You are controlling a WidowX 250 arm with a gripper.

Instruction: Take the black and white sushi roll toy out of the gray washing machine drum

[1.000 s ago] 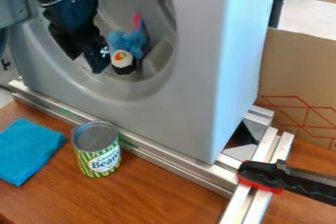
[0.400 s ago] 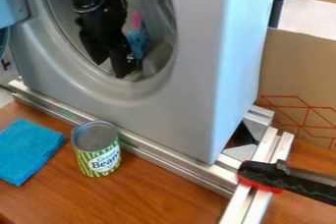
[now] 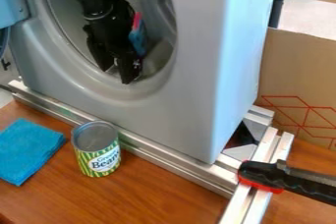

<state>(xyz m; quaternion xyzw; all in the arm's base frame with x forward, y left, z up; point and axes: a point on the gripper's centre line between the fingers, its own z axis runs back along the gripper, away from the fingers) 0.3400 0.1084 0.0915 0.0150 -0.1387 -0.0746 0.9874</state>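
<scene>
gripper [image 3: 118,74] near blue toy [image 3: 138,42] in drum [image 3: 67,20], can [image 3: 89,145], printed label [image 3: 103,161]

On the bench [image 3: 151,196], the cloth [image 3: 27,149] is placed at nine o'clock from the can [image 3: 97,155]; behind it, the washer [image 3: 193,70] is placed at one o'clock, with a toy [image 3: 137,41] inside.

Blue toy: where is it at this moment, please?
In the camera view, the blue toy is left of centre, inside the grey housing, just right of the gripper, which partly hides it.
</scene>
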